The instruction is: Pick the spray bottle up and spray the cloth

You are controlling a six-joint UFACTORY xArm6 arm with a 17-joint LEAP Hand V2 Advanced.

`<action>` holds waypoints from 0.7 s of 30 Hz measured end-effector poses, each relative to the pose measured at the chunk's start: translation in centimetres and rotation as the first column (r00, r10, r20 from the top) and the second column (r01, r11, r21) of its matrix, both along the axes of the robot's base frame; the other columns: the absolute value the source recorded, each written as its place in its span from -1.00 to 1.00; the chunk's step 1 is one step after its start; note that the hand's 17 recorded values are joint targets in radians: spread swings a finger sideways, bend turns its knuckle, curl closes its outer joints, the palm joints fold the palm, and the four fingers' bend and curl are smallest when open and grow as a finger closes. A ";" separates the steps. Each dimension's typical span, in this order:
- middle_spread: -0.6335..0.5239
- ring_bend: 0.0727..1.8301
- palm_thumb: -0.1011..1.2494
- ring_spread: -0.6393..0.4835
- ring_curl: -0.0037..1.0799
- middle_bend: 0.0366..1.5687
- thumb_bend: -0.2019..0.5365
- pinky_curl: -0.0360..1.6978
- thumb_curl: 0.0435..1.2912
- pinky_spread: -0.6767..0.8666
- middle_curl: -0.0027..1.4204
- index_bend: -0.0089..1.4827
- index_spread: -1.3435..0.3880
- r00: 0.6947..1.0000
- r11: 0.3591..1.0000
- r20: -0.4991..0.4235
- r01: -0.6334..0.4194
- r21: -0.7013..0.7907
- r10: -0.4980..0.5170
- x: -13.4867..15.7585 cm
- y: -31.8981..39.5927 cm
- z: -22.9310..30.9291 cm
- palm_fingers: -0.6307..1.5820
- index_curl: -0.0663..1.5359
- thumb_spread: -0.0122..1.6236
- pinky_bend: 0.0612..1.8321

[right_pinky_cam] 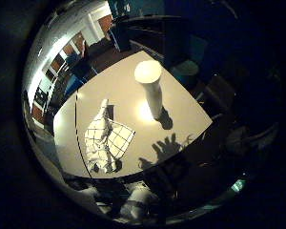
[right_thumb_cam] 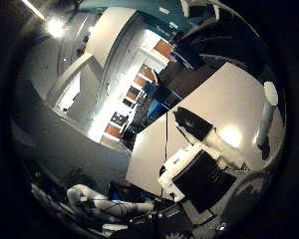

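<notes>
A white spray bottle (right_pinky_cam: 150, 86) stands upright on the white table (right_pinky_cam: 186, 119). A crumpled white cloth with a dark grid pattern (right_pinky_cam: 107, 138) lies on the table a short way from the bottle. My hand is well above the table, away from both. The right little finger side palm view shows part of the hand (right_pinky_cam: 138, 202) at the edge, and its shadow with spread fingers (right_pinky_cam: 167, 148) falls on the table near its edge, beside the cloth. In the right thumb side palm view the fingers (right_thumb_cam: 194, 154) reach out straight and hold nothing, with the bottle (right_thumb_cam: 269, 110) standing beyond them.
Dark chairs (right_pinky_cam: 133, 43) and furniture stand along the far side of the table. A dark floor lies past the table edge (right_pinky_cam: 214, 124). The room with ceiling lights (right_thumb_cam: 55, 25) and shelves (right_thumb_cam: 140, 85) opens up behind.
</notes>
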State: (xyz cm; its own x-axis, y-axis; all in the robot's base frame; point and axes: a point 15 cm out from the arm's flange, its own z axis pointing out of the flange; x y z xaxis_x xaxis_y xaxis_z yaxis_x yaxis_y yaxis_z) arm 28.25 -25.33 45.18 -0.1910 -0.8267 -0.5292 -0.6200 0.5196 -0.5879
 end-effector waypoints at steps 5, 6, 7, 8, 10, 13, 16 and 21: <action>0.22 -0.63 0.26 0.45 -0.52 -0.76 -0.53 -0.71 -0.37 0.30 -0.38 -0.78 0.32 0.998 0.998 0.044 0.053 0.020 -0.053 -1.1 -2.0 0.1 -0.23 -0.50 0.29 -0.53; 0.24 -0.62 0.25 0.46 -0.51 -0.76 -0.53 -0.71 -0.37 0.30 -0.38 -0.78 0.33 0.997 0.998 0.050 0.062 0.026 -0.063 -1.3 -2.4 -0.1 -0.24 -0.51 0.29 -0.52; 0.26 -0.62 0.23 0.46 -0.50 -0.77 -0.53 -0.70 -0.38 0.30 -0.39 -0.78 0.34 0.996 0.997 0.052 0.069 0.031 -0.071 -1.5 -2.8 -0.2 -0.26 -0.52 0.30 -0.52; 0.27 -0.61 0.22 0.46 -0.50 -0.77 -0.54 -0.70 -0.39 0.31 -0.39 -0.80 0.35 0.995 0.996 0.052 0.080 0.037 -0.082 -1.8 -3.3 -0.5 -0.27 -0.53 0.29 -0.52; 0.31 -0.59 0.19 0.47 -0.48 -0.78 -0.53 -0.69 -0.40 0.31 -0.41 -0.80 0.37 0.993 0.993 0.054 0.103 0.051 -0.106 -2.5 -4.2 -1.2 -0.30 -0.55 0.30 -0.51; 0.35 -0.57 0.17 0.47 -0.47 -0.77 -0.52 -0.67 -0.42 0.32 -0.42 -0.79 0.39 0.990 0.982 0.056 0.123 0.147 -0.132 -3.1 -3.8 -4.9 -0.31 -0.57 0.30 -0.50; 0.37 -0.56 0.13 0.48 -0.46 -0.75 -0.53 -0.67 -0.44 0.33 -0.42 -0.79 0.40 0.983 0.965 0.085 0.138 0.223 -0.160 -3.2 -3.4 -8.0 -0.32 -0.57 0.30 -0.50; 0.38 -0.54 0.11 0.49 -0.45 -0.74 -0.52 -0.66 -0.47 0.33 -0.43 -0.79 0.41 0.983 0.958 0.090 0.136 0.251 -0.163 -3.2 -3.5 -9.6 -0.32 -0.58 0.30 -0.50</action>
State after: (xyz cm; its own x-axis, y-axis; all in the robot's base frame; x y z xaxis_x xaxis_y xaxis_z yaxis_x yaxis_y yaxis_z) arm 25.04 -28.86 35.56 -0.2331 -0.6372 -0.7346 -0.4642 0.7367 -0.4918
